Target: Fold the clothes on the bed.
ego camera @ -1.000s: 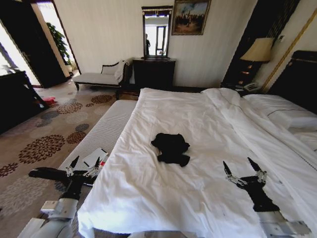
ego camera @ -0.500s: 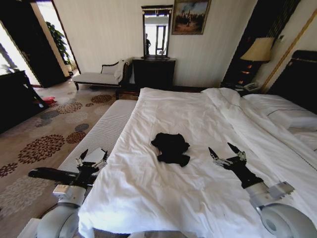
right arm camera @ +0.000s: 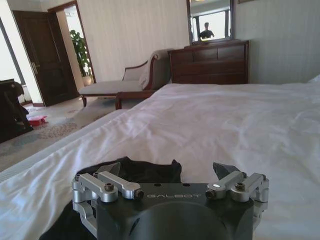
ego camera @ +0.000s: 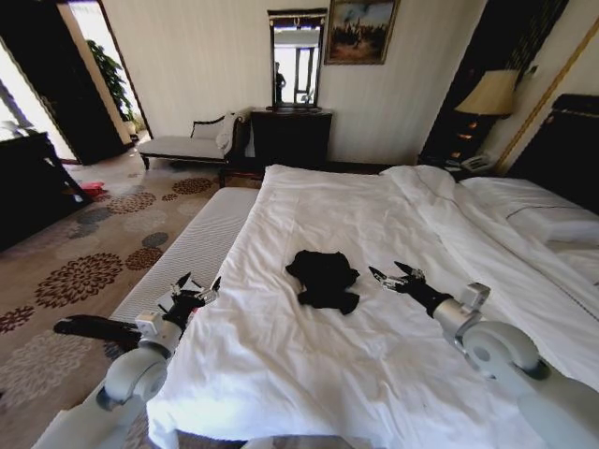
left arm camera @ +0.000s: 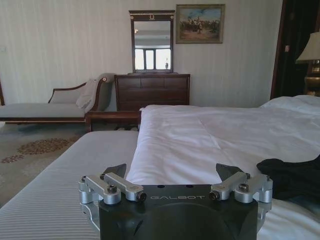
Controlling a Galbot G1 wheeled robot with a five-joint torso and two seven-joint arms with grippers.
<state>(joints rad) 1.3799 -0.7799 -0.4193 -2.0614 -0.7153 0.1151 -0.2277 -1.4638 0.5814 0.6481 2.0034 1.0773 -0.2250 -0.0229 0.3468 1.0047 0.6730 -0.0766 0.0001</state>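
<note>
The right gripper has swung in across the white duvet and now sits just beside the black T-shirt, a little right of the frame's centre in the head view, its two fingers spread apart and holding nothing. A second ago it hung low in the lower right of the frame, well away from the cloth; half a second ago it was about halfway across. From its own wrist camera the T-shirt lies to the lower left, beside the left finger, so I judge the arm is lining up for a first pinch at the shirt's near edge.

The left gripper has moved too, from over the striped bench in the lower left towards the edge of the bed, its fingers also apart and empty. It remains well apart from the shirt, which shows at the far right of its wrist view.

The shirt itself lies crumpled in the middle of the bed, unmoved across all three moments. No folding has begun.
</note>
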